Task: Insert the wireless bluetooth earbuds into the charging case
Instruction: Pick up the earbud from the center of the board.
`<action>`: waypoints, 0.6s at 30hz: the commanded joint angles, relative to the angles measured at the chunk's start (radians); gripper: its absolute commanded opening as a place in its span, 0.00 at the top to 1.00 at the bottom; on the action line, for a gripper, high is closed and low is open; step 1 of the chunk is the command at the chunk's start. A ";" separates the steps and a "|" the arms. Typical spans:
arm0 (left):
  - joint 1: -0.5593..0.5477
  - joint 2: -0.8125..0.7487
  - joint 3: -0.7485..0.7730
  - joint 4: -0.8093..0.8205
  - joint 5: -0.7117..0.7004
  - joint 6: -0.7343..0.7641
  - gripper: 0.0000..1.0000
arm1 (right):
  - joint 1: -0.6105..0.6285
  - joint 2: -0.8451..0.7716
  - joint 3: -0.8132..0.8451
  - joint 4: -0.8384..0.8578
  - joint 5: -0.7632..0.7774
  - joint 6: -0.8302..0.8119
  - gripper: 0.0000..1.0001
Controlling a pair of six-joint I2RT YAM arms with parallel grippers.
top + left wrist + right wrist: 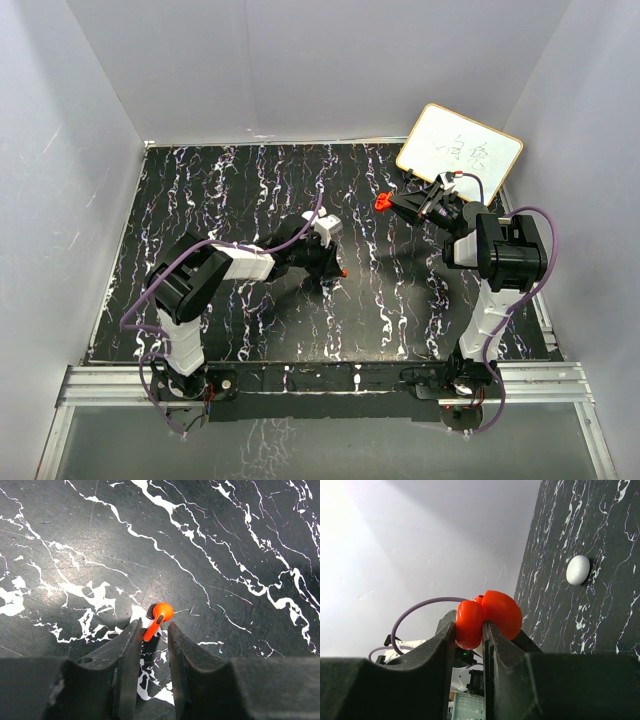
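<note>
Earbud [162, 612] down, charging case [500, 612] up.
My left pincer [154, 624] stands a little apart around the red earbud on the tabletop [225, 540]; my right pincer [469, 625] squeezes the red charging case up high.

My left arm [215, 272] sits at the lower left of the top view. It is bent at the elbow and reaches toward the middle, with the left gripper [333, 268] slanting down. Its two fingers [127, 650] stand a little apart, with a thin gap between them. My right arm [500, 255] stands tall at the right and bends toward the upper middle. The right gripper [392, 203] is turned on its side and squeezes the charging case [490, 615] tight.
</note>
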State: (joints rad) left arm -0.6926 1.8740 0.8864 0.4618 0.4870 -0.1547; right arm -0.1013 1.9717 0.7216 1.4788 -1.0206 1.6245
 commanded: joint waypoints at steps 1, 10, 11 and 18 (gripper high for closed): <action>0.002 -0.022 -0.005 -0.022 0.020 0.012 0.75 | -0.007 -0.017 0.000 0.340 -0.004 -0.013 1.00; -0.010 -0.004 0.017 -0.042 -0.007 0.029 0.76 | -0.007 -0.017 -0.002 0.340 -0.003 -0.015 1.00; -0.011 -0.003 0.019 -0.045 -0.010 0.031 0.76 | -0.007 -0.017 -0.002 0.340 -0.004 -0.015 1.00; -0.025 0.013 0.034 -0.063 -0.037 0.046 0.73 | -0.008 -0.015 -0.002 0.339 -0.004 -0.015 1.00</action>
State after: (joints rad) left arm -0.7063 1.8748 0.8944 0.4450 0.4706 -0.1368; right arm -0.1013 1.9717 0.7216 1.4788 -1.0206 1.6241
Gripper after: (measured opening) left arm 0.263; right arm 0.238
